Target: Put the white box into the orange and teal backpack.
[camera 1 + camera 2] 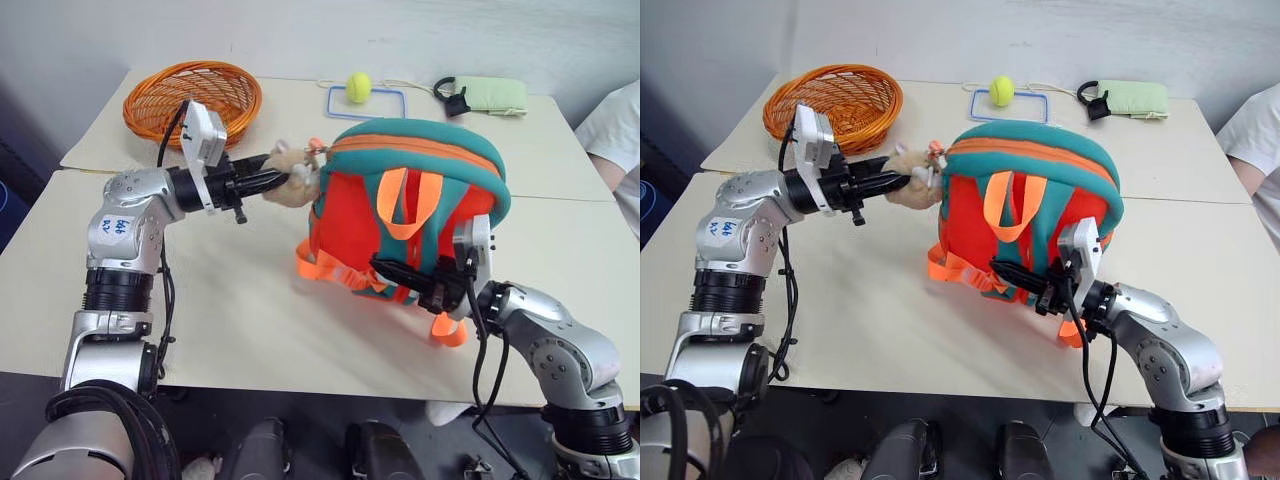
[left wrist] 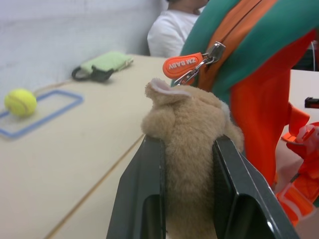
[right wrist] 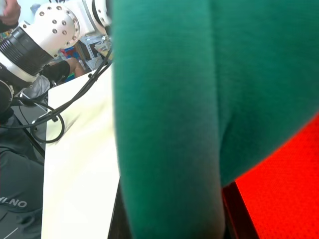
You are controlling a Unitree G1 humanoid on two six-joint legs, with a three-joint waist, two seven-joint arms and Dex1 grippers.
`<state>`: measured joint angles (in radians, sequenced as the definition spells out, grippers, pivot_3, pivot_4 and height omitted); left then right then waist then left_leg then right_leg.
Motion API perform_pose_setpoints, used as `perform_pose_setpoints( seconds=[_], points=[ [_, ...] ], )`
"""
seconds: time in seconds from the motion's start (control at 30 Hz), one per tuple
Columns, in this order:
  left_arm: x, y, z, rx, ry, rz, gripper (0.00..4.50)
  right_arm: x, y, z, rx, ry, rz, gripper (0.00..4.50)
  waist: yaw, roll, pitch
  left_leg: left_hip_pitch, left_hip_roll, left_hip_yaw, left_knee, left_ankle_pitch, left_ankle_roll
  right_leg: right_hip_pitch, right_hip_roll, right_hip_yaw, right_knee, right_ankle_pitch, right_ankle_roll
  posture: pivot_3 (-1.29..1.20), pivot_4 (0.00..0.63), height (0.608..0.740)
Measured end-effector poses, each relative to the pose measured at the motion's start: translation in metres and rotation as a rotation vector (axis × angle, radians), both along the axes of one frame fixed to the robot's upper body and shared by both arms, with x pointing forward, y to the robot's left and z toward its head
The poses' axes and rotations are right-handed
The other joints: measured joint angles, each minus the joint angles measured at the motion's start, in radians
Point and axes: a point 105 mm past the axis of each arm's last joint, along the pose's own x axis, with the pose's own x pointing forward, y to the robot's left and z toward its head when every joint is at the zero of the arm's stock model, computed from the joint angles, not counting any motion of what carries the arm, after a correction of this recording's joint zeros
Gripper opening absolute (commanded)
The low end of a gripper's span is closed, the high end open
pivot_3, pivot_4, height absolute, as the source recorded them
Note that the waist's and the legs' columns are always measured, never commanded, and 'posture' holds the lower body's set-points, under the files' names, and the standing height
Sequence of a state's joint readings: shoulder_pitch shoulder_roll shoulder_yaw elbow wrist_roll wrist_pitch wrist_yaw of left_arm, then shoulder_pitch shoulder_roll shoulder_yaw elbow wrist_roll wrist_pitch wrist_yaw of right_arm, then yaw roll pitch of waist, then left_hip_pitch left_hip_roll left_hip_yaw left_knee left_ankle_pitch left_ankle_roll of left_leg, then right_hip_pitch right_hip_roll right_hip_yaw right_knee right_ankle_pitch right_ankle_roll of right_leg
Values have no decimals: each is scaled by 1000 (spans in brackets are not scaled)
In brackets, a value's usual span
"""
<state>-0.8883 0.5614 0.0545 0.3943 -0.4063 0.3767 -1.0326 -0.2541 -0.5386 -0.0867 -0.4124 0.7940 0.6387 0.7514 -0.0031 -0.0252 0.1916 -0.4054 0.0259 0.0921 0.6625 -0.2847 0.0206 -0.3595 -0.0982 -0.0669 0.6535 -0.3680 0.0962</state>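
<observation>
We see the orange and teal backpack (image 1: 410,200) standing upright mid-bench (image 1: 250,320). Our left end effector (image 2: 188,149) pinches the tan plush hamster charm (image 2: 192,134) hanging from the backpack's zipper pull (image 2: 183,65). Our right end effector (image 1: 395,272) is pressed together on a teal strap (image 3: 169,124) low on the backpack. An orange wicker basket (image 1: 192,100) sits well behind.

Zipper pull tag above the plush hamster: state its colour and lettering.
The zipper pull tag is orange with white "ZM BABY" lettering, clearest in the left wrist view.
</observation>
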Motion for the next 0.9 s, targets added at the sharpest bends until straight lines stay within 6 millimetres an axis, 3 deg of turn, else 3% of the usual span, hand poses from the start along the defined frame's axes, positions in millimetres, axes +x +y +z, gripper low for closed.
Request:
perform_pose_setpoints(
  seconds=[0.1,0.23,0.3,0.37,0.47,0.57,0.7,0.73,0.9],
  points=[
    [-2,4,-31,56,135,3,1023,-2,1,0,2,-2,1,0,-3,0,0,0,0,0,-1,0,0,0,0,1,0,0,0,0,150,740],
    [-17,4,-91,207,243,-46,1023,-3,0,-3,7,11,-5,0,-1,0,0,0,1,0,-1,0,0,0,0,1,0,0,0,0,150,740],
    [-20,3,-95,219,194,-66,1023,-3,0,-4,17,9,-10,0,-1,0,0,0,1,0,0,0,0,0,0,1,0,0,0,0,150,740],
    [-22,2,-95,190,131,-70,999,-1,-3,-4,12,-23,-31,707,0,1,-1,1,0,1,0,0,0,0,-1,1,-1,0,0,0,150,740],
    [-28,7,-99,169,73,-73,1710,-1,-12,-10,-32,-59,-47,1743,0,1,-1,0,0,1,-1,-1,0,0,-1,1,-1,0,0,0,150,740],
    [-32,24,-98,200,69,-55,2663,-7,-25,-17,-99,-70,-47,2738,-3,1,-1,0,1,1,-1,-1,0,0,0,1,-1,0,0,0,150,740],
    [-46,64,-98,275,81,3,3924,-26,-68,-29,-259,-60,-86,4152,-3,1,-1,1,0,1,-2,-1,1,0,-1,1,-2,0,0,0,150,740],
    [-50,74,-99,284,91,23,3936,-30,-80,-30,-297,-56,-104,4487,-4,1,-1,1,1,1,-3,-1,1,0,-1,1,-3,0,0,0,150,740],
    [-86,112,-114,370,100,69,3936,-40,-158,-34,-520,-94,-232,4487,-2,1,-1,3,0,1,-3,-2,2,2,-2,2,-9,0,0,0,150,740]
  ],
)
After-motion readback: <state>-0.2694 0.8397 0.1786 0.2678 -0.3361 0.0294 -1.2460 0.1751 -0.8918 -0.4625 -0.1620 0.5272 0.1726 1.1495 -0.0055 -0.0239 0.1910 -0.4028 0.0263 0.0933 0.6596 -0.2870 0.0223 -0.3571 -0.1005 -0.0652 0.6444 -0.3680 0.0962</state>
